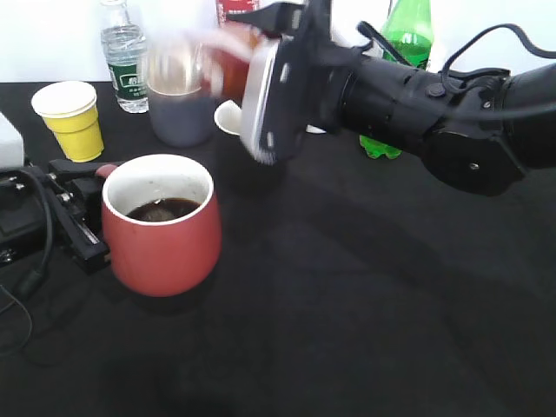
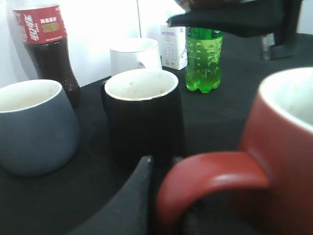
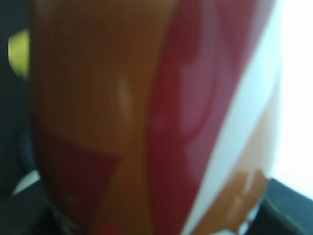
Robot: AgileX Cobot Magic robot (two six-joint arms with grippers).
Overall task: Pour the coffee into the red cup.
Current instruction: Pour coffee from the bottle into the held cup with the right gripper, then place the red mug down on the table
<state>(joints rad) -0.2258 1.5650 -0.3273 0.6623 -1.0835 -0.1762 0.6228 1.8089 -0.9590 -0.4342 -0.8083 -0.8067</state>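
The coffee (image 1: 228, 62) is clamped in the right gripper (image 1: 265, 95), up behind the red cup (image 1: 162, 228); it is motion-blurred, its long axis near level with the neck toward the left. Dark liquid sits in the red cup. The left gripper (image 1: 82, 221) is closed on the cup's handle (image 2: 205, 178). The cup is held above a black table (image 1: 365, 313) before a white wall (image 1: 52, 35).

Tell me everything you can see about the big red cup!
The red cup is a rounded, dark red mug that looks ceramic, with a pale inner wall and a curved side handle. It is held upright above the black table, near the front left. Dark brown coffee sits low inside it. The left gripper is at its handle; one black finger lies right beside it.
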